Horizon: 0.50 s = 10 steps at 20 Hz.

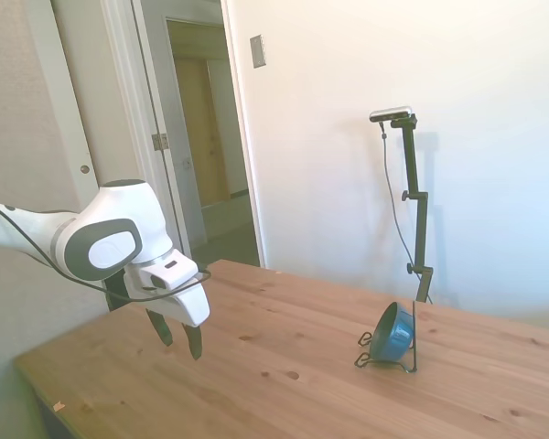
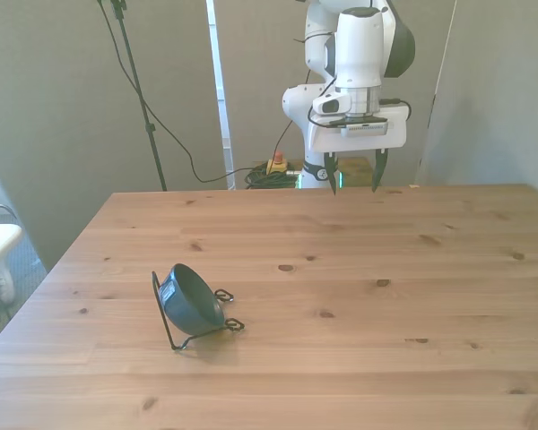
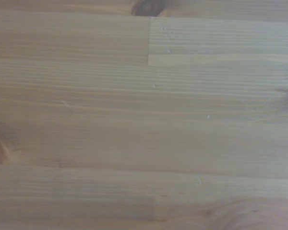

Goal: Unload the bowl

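— Nearest us in the front view is bare wooden table [image 2: 359, 358], then the bowl [image 2: 194, 298], teal with a darker inside, propped on its edge in a thin black wire rack [image 2: 169, 318].

— Propped how?

— Tilted, nearly on its rim, leaning against the rack's upright wire, its open mouth turned toward the front view's right and somewhat up. It sits toward the front view's left.

— And the gripper [image 2: 353, 176]?

— Well apart from it, hanging over the table's far edge, fingers spread with nothing between them. It points straight down at the planks. From the side view the gripper [image 1: 181, 337] is low over the table and the bowl [image 1: 392, 334] lies far across the table from it.

— So which way must it travel?

— By my judgement, toward the camera and toward the front view's left, then in at the rim. The rim stands steep, so the fingers would likely have to turn to straddle it rather than drop straight down.

— Anything in the way?

— No. The table is plain knotted pine; the wrist view shows only table grain [image 3: 144, 120]. Behind, white walls and an open doorway [image 1: 210, 137].
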Available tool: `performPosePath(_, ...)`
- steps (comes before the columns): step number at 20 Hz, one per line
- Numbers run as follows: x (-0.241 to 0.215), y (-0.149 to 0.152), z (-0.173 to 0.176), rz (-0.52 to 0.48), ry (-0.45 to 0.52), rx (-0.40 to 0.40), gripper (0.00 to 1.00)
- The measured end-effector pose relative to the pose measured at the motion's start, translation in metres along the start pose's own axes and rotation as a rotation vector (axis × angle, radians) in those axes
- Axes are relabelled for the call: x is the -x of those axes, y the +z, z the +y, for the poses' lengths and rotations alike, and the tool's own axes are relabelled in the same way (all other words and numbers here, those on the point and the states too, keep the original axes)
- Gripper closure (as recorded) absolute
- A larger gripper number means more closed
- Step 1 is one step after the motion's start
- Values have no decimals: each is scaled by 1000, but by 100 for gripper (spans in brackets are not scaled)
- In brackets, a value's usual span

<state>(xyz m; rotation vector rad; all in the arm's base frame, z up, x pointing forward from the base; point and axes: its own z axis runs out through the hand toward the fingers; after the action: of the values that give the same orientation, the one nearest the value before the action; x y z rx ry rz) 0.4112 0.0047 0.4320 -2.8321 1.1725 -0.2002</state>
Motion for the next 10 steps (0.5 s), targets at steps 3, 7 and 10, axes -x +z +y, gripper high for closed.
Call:
performPosePath(3, -4, 4, 5, -2, 4, 20, 0)
performPosePath(7, -59, -10, 28, 65, 67, 51, 0)
performPosePath(10, -103, -30, 35, 132, 94, 62, 0)
